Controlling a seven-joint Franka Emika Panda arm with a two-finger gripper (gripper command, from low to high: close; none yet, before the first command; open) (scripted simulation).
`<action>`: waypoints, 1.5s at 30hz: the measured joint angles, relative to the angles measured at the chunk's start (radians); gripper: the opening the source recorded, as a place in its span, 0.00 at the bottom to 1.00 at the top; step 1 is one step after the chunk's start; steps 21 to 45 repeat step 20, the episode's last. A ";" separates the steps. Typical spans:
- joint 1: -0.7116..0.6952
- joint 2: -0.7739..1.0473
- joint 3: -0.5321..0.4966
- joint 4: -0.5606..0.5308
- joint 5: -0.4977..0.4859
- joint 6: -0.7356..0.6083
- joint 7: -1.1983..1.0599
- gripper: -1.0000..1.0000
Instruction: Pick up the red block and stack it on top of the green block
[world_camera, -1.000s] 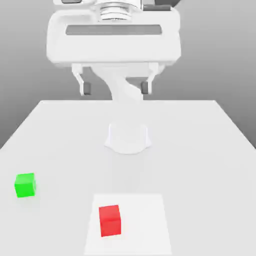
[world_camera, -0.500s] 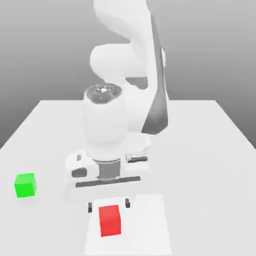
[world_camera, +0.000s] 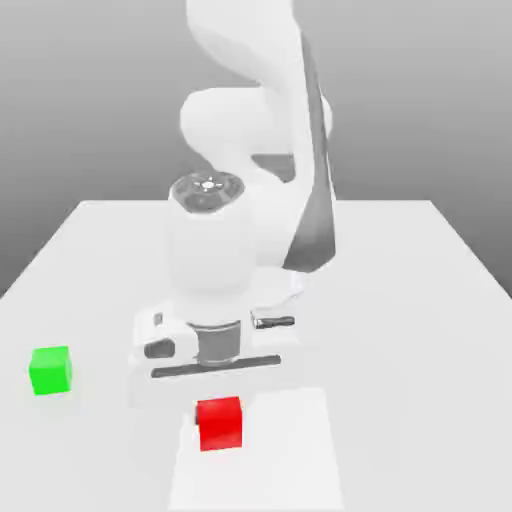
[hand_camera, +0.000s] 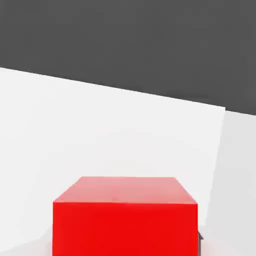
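Red block (world_camera: 220, 423) is sitting directly beneath the robot's hand, between the two fingers of the gripper (world_camera: 218, 408), which are clamping its sides. In the exterior view the broad white body of the hand is hanging low over the table (world_camera: 400, 300), pointing straight down, and the cube's top edge is tucked just under the hand's lower rim, so that the fingers themselves are mostly hidden behind the hand and the cube. From the hand view the red block (hand_camera: 125, 215) is looming very close, with its top face and one side face showing, and a sliver of a dark finger pad (hand_camera: 200, 236) is peeking out at one of its lower corners, pressing against the side. The cube is lying over a slightly brighter rectangular patch (world_camera: 290, 450) on the near part of the table surface; whether it is resting on that patch or raised just off it cannot be told. Moving outward, the white arm (world_camera: 250, 120) is rising behind the hand, folding up and over from its round base near the table's middle. Farther out, toward the exterior view's left, the green block (world_camera: 50, 369) is sitting alone on the table, well apart from the hand and the red cube, upright and untouched. A plain grey backdrop is standing behind the table.
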 joint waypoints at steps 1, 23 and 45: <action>-0.067 -0.017 -0.004 -0.004 -0.011 -0.012 -0.014 0.00; -0.518 0.069 -0.128 -0.029 0.126 0.089 -0.360 1.00; -0.518 0.069 -0.128 -0.029 0.126 0.089 -0.360 1.00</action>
